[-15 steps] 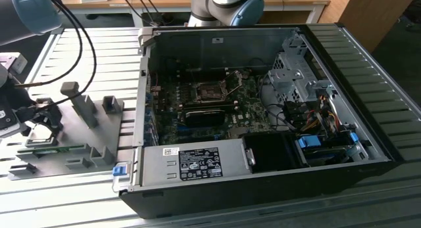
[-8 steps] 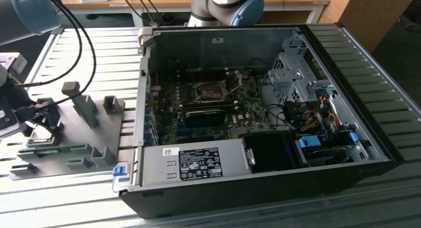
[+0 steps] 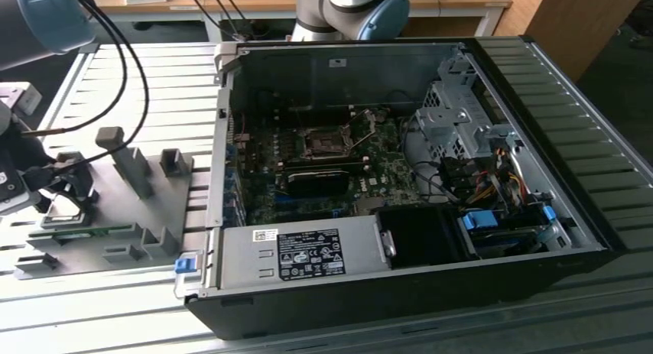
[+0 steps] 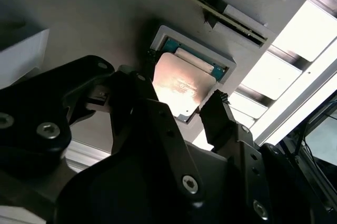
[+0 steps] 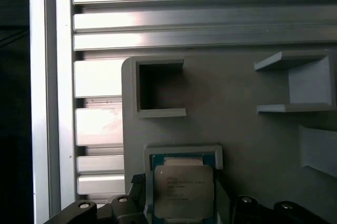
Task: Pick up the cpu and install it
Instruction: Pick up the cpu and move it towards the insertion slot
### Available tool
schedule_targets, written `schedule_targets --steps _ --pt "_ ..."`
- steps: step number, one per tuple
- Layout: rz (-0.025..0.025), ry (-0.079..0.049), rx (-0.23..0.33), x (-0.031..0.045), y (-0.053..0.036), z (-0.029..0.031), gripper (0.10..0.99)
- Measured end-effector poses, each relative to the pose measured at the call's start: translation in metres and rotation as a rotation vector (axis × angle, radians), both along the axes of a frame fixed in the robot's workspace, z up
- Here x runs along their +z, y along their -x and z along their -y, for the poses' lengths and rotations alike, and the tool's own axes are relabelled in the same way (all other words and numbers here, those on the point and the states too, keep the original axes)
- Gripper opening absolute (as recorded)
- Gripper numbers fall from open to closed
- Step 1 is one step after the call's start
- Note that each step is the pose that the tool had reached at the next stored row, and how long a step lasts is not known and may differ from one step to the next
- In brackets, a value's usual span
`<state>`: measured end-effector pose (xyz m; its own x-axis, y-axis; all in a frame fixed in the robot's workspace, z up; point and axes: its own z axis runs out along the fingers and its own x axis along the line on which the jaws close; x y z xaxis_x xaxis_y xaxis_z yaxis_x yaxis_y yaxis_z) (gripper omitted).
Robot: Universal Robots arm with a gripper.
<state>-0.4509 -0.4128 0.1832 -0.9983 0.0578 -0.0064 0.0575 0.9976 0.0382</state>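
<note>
**Exterior view.** The open computer case [image 3: 571, 216] lies across the centre and the exterior view's right. The black socket [image 3: 324, 144] on its motherboard [image 3: 383, 140] appears unfilled, so installation is judged not yet done. The gripper [image 3: 63, 192] hangs low over the grey fixture plate [image 3: 153, 209] at the exterior view's far left, well apart from the case.

**Second wrist view.** The cpu [image 4: 181, 89], shiny side up, sits in a shallow pocket [image 4: 224, 66] of the plate. The gripper [image 4: 178, 91] straddles it, jaws spread, with one of the fingers [image 4: 218, 113] close at each side. The pads have not yet closed on the chip.

**First wrist view.** The cpu [image 5: 183, 190] rests squarely within its pocket [image 5: 183, 151], between the dark fingers [image 5: 136, 195] of the gripper [image 5: 181, 205]. The pick-up appears to be at the approach stage: the chip is not lifted, and both transfer and seating remain.
</note>
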Motion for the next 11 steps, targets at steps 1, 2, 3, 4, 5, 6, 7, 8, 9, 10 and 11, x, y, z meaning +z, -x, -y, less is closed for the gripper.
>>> schedule_targets --steps 1,2,3,4,5,6,7,8,9,10,11 --pt "0.0 0.0 0.0 -0.0002 -0.0003 0.0 0.635" --pt "-0.0002 0.0 0.0 -0.0003 -0.0005 0.0 0.62" --pt "-0.0003 0.0 0.0 -0.0002 -0.0006 0.0 0.62" --pt "-0.0003 0.0 0.0 -0.0002 -0.0009 0.0 0.553" --pt "-0.0003 0.0 0.0 -0.0002 -0.001 0.0 0.553" --pt "-0.0004 0.0 0.0 -0.0002 -0.001 0.0001 0.545" --pt "-0.0003 0.0 0.0 0.0 -0.0011 0.0 0.545" --pt "-0.0002 0.0 0.0 0.0001 -0.0011 0.0 0.545" --pt "-0.0001 0.0 0.0 0.0004 -0.0011 0.0 0.545" --pt "-0.0003 0.0 0.0 0.0011 -0.0011 0.0 0.545" --pt "-0.0003 0.0 0.0 0.002 -0.0011 0.0 0.545"
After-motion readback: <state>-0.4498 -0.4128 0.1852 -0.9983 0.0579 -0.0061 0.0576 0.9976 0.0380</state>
